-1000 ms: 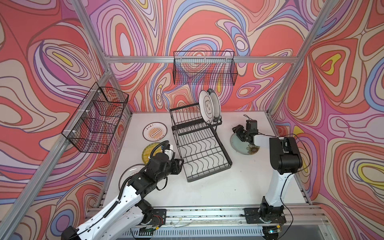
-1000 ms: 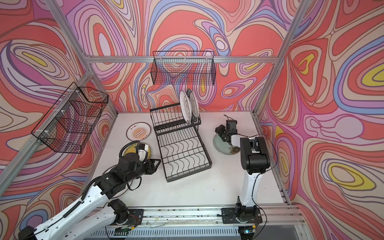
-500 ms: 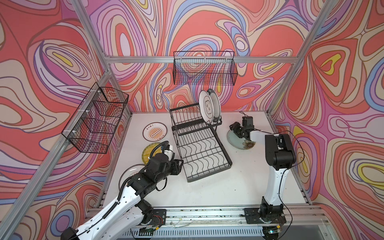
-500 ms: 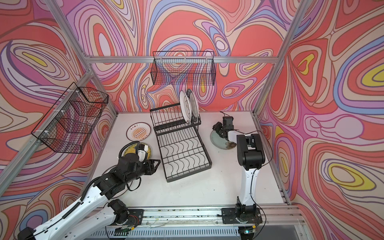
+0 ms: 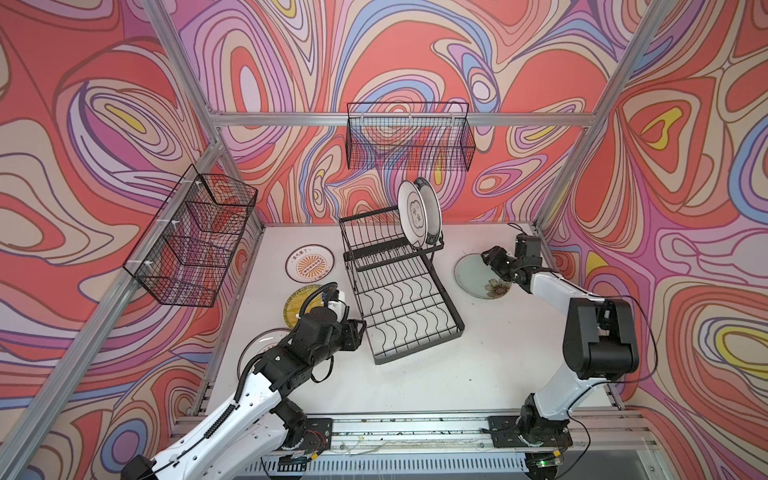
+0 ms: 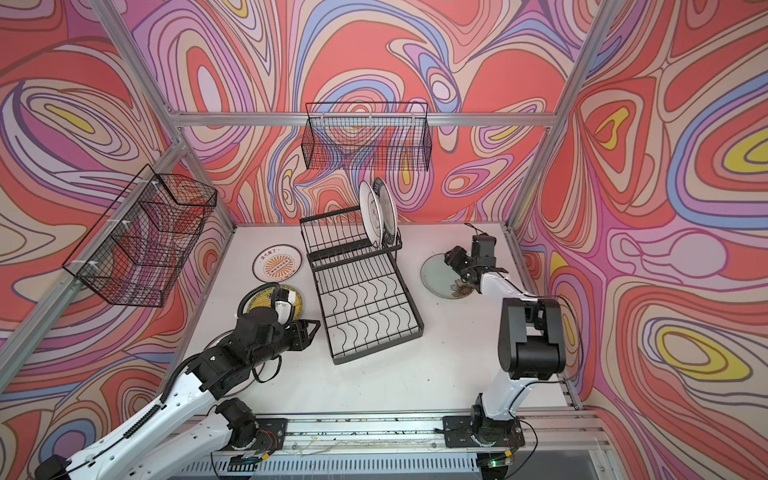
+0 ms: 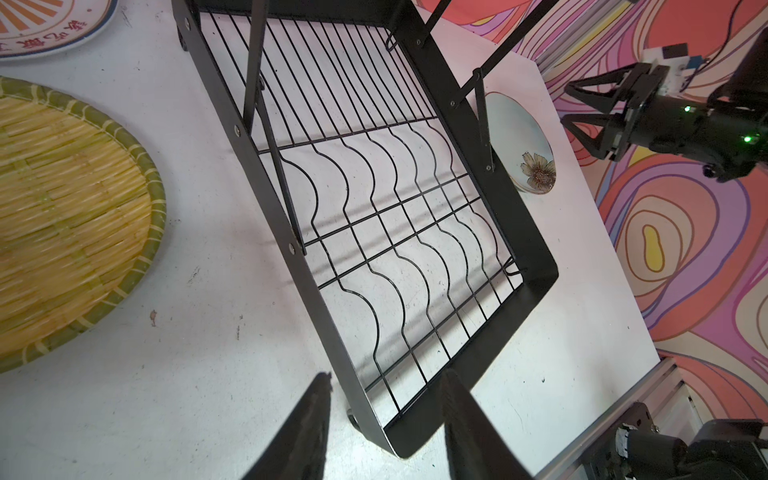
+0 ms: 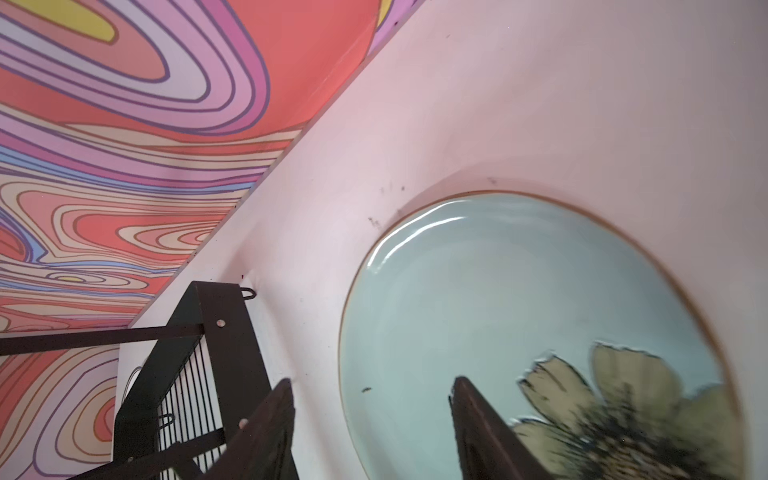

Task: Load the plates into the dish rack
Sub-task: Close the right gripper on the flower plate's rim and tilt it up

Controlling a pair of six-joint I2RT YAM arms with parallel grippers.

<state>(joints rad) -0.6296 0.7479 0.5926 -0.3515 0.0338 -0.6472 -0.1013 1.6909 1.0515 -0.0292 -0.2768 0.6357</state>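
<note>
Green plate (image 8: 498, 299) on bench (image 8: 498, 104), blurred and partly cut off, right pincer (image 8: 372, 380) apart over its rim, left pincer (image 7: 385, 372) apart by dish rack (image 7: 538, 266)

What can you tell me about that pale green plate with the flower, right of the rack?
The plate is round, glossy, pale blue-green like glazed ceramic, with a thin brown rim and a painted flower, pale petals around a dark centre, near one edge. It lies flat on the white table, right of the dish rack and clear of it. The right gripper hangs open above its rim, not touching it.
</note>
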